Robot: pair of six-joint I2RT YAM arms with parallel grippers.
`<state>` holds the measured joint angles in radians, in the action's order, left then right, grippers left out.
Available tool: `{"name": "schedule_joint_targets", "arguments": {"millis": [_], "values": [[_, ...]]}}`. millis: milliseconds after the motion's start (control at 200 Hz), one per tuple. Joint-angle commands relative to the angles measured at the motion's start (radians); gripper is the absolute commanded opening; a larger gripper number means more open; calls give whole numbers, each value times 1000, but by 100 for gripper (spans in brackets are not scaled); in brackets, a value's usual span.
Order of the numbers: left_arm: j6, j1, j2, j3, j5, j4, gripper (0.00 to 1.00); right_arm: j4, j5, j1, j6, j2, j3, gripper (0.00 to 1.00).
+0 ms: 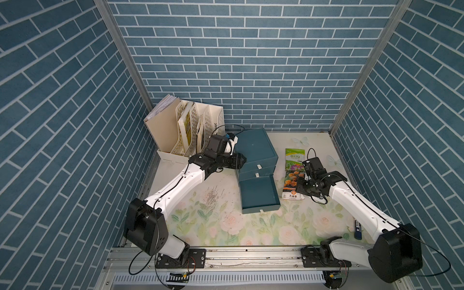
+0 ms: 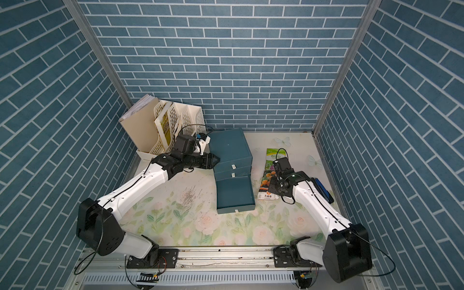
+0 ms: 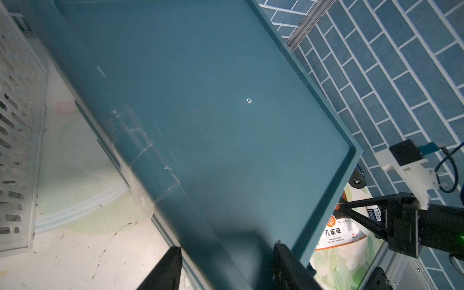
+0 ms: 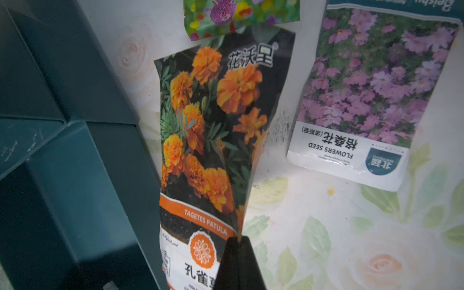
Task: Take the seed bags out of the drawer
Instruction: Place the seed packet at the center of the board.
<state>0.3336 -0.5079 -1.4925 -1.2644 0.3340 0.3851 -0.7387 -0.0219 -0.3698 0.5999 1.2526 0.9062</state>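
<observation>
Fingers [image 4: 236, 266] of the right gripper [image 4: 238, 238] are closed on the side edge of the marigold packet [image 4: 213, 125] near its white end, just beside the pulled-out drawer [image 1: 259, 198]. The pink-purple packet [image 4: 371, 88] lies flat on the table [image 4: 326, 238], apart from these fingers, and the green-white packet [image 1: 295, 159] lies farther, at the marigold packet's far end. Farther back, the left gripper [image 3: 227, 247] is closed on the cabinet [image 3: 200, 100], whose near corner sits between its two fingers.

Table [image 1: 200, 208]: floral-print top.
Standing on it: cream file rack [image 1: 175, 130] in the far left corner; teal drawer cabinet [image 1: 256, 147] mid-back, bottom drawer out.
Right of the cabinet: green-white packet [image 1: 295, 158] and marigold packet [image 1: 291, 184], ends overlapping; pink-purple packet [image 4: 371, 88] beside them.
Dark specks [image 1: 213, 195] left of the drawer.
Blue pen-like item [image 1: 357, 229] at the right edge.
</observation>
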Motion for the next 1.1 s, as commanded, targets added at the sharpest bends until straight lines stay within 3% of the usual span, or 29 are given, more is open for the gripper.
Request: {"name": "schedule_joint_targets", "arguments": {"millis": [0, 270, 355, 550, 855, 1095], "values": [[-36, -3, -34, 19, -18, 164, 62, 54, 17, 3, -51, 47, -31, 0], [-33, -3, -38, 22, -18, 161, 62, 59, 1, 14, -63, 119, -58, 0], [-31, -3, -40, 23, -18, 161, 62, 55, -13, 17, -65, 142, -55, 14], [-33, -3, -40, 18, -21, 163, 62, 55, -33, 19, -65, 149, -51, 27], [-30, -3, -43, 13, -27, 164, 62, 55, 7, 16, -72, 99, -56, 33], [-28, -3, -41, 11, -28, 167, 62, 52, 91, -106, -51, 4, -55, 36]]}}
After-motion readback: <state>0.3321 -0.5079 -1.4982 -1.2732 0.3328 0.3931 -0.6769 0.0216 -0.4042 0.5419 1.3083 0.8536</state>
